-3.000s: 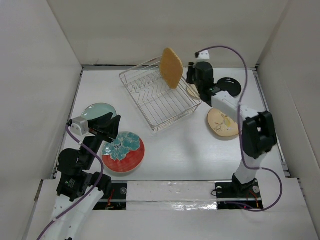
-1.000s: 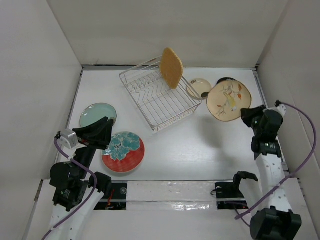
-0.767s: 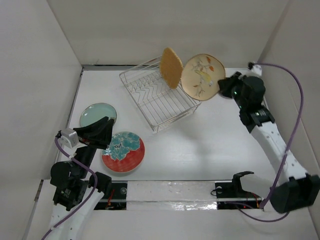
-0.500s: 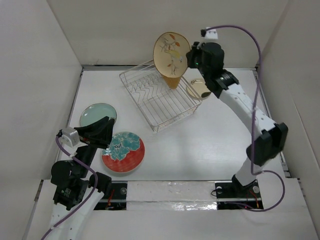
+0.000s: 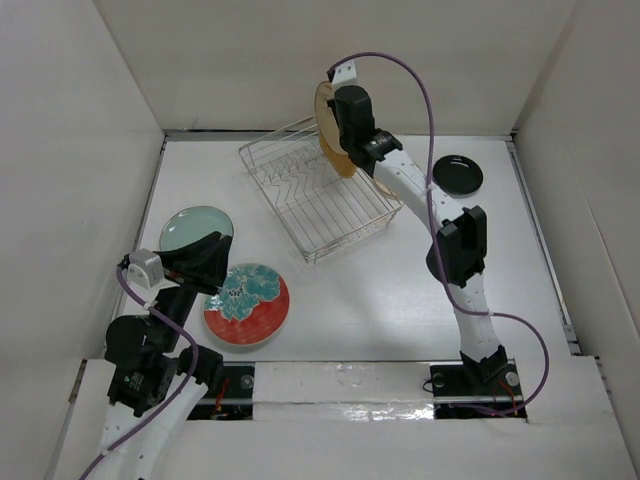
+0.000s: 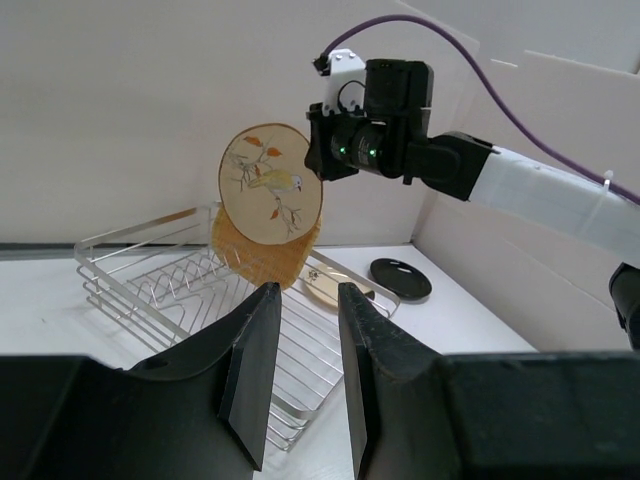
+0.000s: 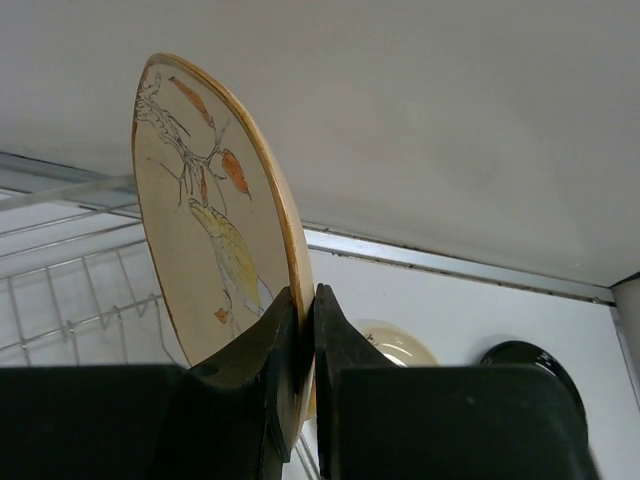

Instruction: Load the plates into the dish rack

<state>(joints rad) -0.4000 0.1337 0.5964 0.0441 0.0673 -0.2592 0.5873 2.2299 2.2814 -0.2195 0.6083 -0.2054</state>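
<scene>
My right gripper [image 5: 333,122] [image 7: 305,300] is shut on the rim of the beige plate with the painted bird. It holds the plate upright and edge-on above the far right corner of the silver dish rack [image 5: 315,195]. The wooden plate [image 5: 342,162] stands in the rack just behind it; the left wrist view shows the wooden plate [image 6: 262,255] below the beige plate [image 6: 271,183]. My left gripper [image 5: 210,258] [image 6: 308,300] is open and empty, between the pale teal plate [image 5: 195,225] and the red flowered plate [image 5: 248,305].
The small black plate [image 5: 457,175] [image 6: 400,277] lies at the back right. The small cream plate [image 6: 330,287] [image 7: 395,343] lies by the rack's right side, under my right arm. White walls enclose the table on three sides.
My right arm has swung the beige plate from the table's right side up and left to above the rack's far corner, turning it edge-on. The left arm has barely moved.
</scene>
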